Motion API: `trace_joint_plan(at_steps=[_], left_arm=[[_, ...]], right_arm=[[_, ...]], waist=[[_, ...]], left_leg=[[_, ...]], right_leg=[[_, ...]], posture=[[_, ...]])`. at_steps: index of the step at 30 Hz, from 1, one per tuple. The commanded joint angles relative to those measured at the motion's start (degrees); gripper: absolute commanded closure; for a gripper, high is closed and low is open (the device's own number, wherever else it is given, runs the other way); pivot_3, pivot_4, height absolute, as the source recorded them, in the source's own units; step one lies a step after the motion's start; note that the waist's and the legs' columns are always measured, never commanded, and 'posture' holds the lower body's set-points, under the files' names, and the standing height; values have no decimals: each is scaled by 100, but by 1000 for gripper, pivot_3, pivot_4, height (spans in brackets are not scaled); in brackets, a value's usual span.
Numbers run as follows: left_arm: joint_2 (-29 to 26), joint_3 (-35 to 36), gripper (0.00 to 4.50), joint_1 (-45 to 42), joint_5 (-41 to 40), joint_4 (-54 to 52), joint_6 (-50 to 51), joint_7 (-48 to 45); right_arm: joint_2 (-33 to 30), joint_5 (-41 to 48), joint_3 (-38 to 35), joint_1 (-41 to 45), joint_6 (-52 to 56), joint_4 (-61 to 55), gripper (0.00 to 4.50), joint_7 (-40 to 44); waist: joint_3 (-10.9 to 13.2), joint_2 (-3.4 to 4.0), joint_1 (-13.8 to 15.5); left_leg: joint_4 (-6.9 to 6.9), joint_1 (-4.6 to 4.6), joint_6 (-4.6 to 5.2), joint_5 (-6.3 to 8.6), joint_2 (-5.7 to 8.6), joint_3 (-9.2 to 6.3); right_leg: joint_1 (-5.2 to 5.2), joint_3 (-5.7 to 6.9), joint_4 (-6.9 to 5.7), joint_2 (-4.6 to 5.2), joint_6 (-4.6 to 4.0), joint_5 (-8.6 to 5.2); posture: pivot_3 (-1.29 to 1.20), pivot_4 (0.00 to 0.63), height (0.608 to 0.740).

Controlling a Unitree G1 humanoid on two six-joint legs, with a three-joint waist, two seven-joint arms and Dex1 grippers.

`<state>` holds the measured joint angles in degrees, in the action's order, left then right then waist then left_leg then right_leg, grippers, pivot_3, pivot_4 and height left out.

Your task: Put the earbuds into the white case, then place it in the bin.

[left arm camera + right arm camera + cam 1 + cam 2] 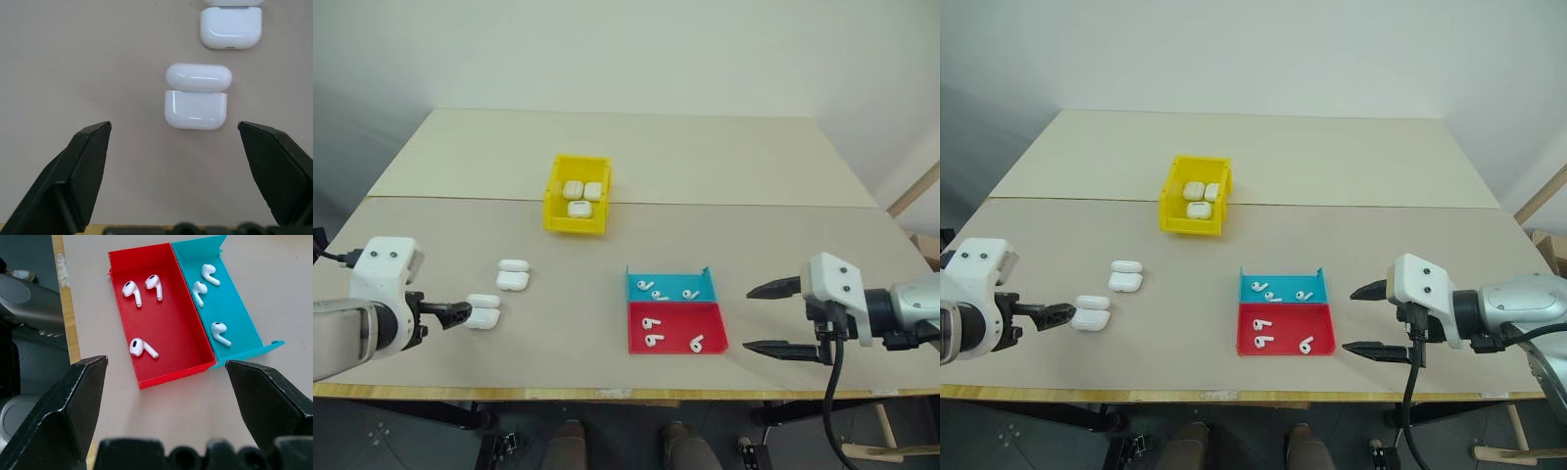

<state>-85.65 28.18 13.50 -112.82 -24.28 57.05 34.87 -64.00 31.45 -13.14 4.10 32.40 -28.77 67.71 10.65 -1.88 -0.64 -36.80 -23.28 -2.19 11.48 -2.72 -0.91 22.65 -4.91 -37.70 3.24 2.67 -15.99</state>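
left gripper (460, 313): fingers spread wide, holding nothing; sits low by the table's near-left edge, tips just beside nearest case
white case (196, 96): lid flipped open, lying flat on the table (754, 166); a second open case (513, 274) just behind it
right gripper (766, 318): wide open, empty; near right front edge, beside the trays
earbuds (143, 347): three in red tray (677, 327), three in blue tray (670, 284); trays touch side by side
bin (577, 195): yellow, mid-table, three closed cases inside
open room: bare tabletop between cases and trays; far half beyond the bin bare
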Motion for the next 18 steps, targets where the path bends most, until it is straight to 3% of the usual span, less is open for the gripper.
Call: trace_joint_plan(at_steps=[1,9,18], left_arm=[[-55,-419,0,-403,-18,223,108,-83],[303,-1707,0,-1734,-18,605,309,215],[703,-2466,0,-2490,-18,919,569,576]], right_arm=[[9,105,-250,-11,61,-192,36,-126],[-1,181,-408,-197,130,-311,36,-291],[-21,234,-616,-396,268,-462,36,-392]], waist=[[0,0,-1],[0,-2,-3],[-2,-6,-1]], left_leg=[[0,0,0,0,0,0],[3,-13,0,0,0,-1],[2,-10,0,0,2,-1]], right_leg=[[0,-1,1,0,1,0],[11,-2,1,-2,2,0],[8,-7,-2,-1,6,1]], posture=[[0,150,740],[0,150,740],[0,150,740]])
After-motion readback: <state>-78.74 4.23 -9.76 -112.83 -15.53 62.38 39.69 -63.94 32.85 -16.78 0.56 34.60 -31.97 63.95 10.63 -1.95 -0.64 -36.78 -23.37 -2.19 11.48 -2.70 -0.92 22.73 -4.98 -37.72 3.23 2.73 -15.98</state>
